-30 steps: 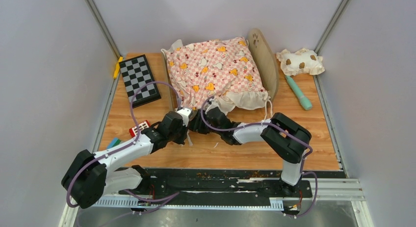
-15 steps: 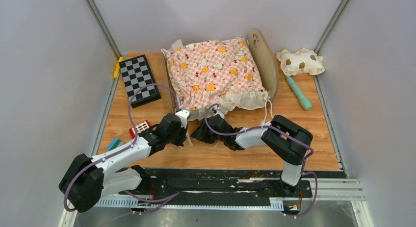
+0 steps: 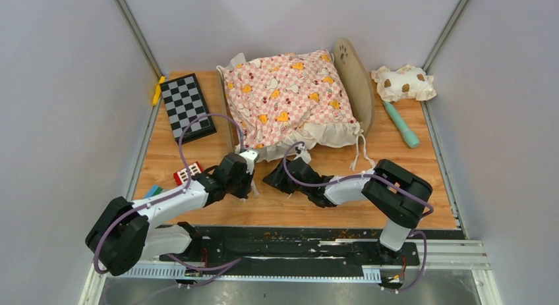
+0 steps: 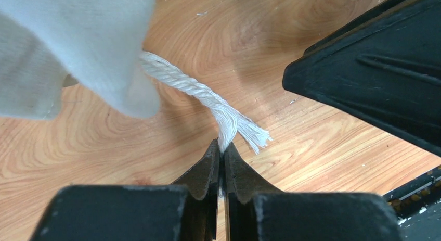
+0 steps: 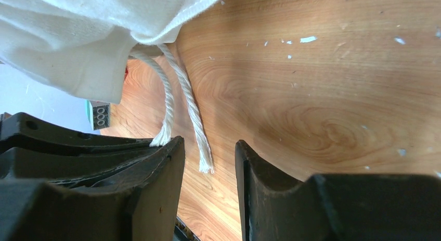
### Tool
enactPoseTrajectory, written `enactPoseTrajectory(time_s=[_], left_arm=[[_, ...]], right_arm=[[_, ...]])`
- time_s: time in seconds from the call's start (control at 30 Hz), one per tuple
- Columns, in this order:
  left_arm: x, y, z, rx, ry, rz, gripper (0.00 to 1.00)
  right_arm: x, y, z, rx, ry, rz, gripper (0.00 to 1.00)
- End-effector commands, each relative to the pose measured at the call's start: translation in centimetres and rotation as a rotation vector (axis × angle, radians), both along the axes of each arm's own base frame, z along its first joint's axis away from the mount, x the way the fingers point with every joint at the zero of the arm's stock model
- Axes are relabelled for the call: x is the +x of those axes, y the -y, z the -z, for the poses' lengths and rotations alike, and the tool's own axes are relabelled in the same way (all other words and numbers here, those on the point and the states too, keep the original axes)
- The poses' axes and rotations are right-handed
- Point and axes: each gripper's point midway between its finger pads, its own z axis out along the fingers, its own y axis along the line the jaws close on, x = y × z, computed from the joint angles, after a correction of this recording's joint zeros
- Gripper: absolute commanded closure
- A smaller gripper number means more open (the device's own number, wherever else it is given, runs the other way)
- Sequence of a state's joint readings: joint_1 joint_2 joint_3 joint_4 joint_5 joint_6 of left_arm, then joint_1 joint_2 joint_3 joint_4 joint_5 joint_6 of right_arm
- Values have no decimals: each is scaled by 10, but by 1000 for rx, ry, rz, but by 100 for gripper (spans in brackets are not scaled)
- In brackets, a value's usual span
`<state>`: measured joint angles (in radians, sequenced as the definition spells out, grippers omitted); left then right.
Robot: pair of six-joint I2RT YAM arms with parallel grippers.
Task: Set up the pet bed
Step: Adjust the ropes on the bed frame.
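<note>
Left wrist view, left gripper [image 4: 222,145] pinching one cord end [image 4: 229,121], right gripper [image 5: 208,146] parted, empty, two cords [image 5: 189,108] ahead, one pet bed [image 3: 353,74]

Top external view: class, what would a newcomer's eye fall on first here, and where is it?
The pink checkered cushion dominates the scene, draped over the pet bed at the far middle. Just in front of its near edge, the left claw pinches the frayed end of a white cord. The right claw stands open beside it.

White arm links [image 3: 173,201], black joints [image 3: 122,236], looping purple cables [image 3: 209,114], tapered black tool fingers [image 4: 205,170], seemingly matte
</note>
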<state>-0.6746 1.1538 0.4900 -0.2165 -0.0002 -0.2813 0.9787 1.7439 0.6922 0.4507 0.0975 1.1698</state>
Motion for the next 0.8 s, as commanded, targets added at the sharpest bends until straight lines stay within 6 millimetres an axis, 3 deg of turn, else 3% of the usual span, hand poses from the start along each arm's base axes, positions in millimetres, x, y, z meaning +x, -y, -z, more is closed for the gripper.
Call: enactPoseTrajectory(time_s=[0.0,0.43,0.77], left_arm=[[10,15,-14,-28,24,34,90],[21,25,-29,6,41,96,89],[36,9,-25,198,43,114,86]], right_arm=[[6,6,-15,19,46,44,59],[4,13,-13,14,52,50,59],[5,24,-15,12,65,67,59]])
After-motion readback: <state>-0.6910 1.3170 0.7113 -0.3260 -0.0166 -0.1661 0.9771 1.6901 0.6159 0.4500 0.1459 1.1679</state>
